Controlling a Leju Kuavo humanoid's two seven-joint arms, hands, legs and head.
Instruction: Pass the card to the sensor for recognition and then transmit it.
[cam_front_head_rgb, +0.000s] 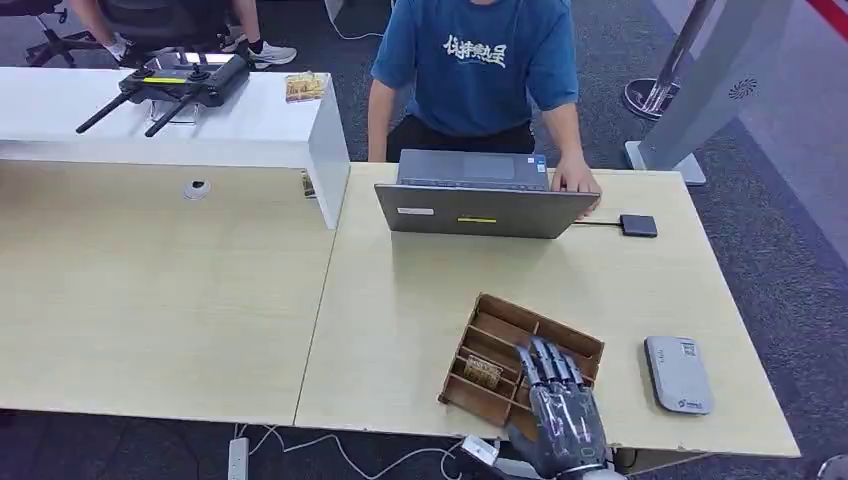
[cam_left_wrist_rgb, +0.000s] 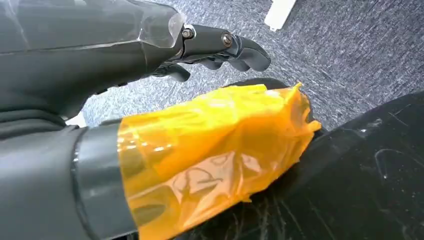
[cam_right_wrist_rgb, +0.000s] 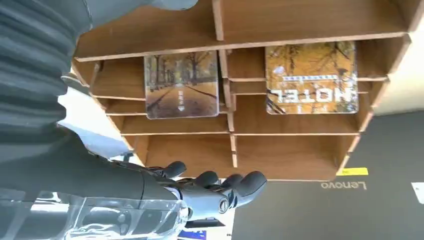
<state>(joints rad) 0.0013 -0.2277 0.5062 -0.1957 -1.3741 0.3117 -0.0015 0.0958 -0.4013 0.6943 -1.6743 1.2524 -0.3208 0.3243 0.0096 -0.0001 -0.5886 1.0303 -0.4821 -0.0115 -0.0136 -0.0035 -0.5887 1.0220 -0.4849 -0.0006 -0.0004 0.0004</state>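
On the left, the left hand (cam_left_wrist_rgb: 220, 47) is seen hanging over grey carpet in its wrist view; its fingers (cam_left_wrist_rgb: 247, 52) are stretched out nearly straight with nothing between them, and orange tape (cam_left_wrist_rgb: 210, 150) is wrapped round the thick thumb.

Further right, on the counter (cam_front_head_rgb: 400, 300), the tray (cam_front_head_rgb: 490, 318) is found directly under the right hand (cam_front_head_rgb: 560, 405). The right fingers (cam_front_head_rgb: 548, 362) are stretched forward and held close together over the tray's near right part, gripping nothing. In the right wrist view two cards are seen standing in slots beyond the fingertips: the card with the autumn road picture and, beside it, the HOTEL card (cam_right_wrist_rgb: 311, 77). From the head view one card (cam_front_head_rgb: 483, 372) is made out just left of the fingers. No card is touched yet, so the pick is judged to be only at the reach stage.

Beyond the fingers a laptop (cam_front_head_rgb: 480, 208) is being used by a person (cam_front_head_rgb: 480, 70). Right of the fingers, well apart, lies the grey sensor (cam_front_head_rgb: 678, 374).

Risks from here: the cards sit deep between thin dividers, so a divider could be struck or the light tray shoved if the fingers are lowered off-line. A card could be pinched too near its edge and slip out on the way to the sensor. Which card is meant cannot be told.
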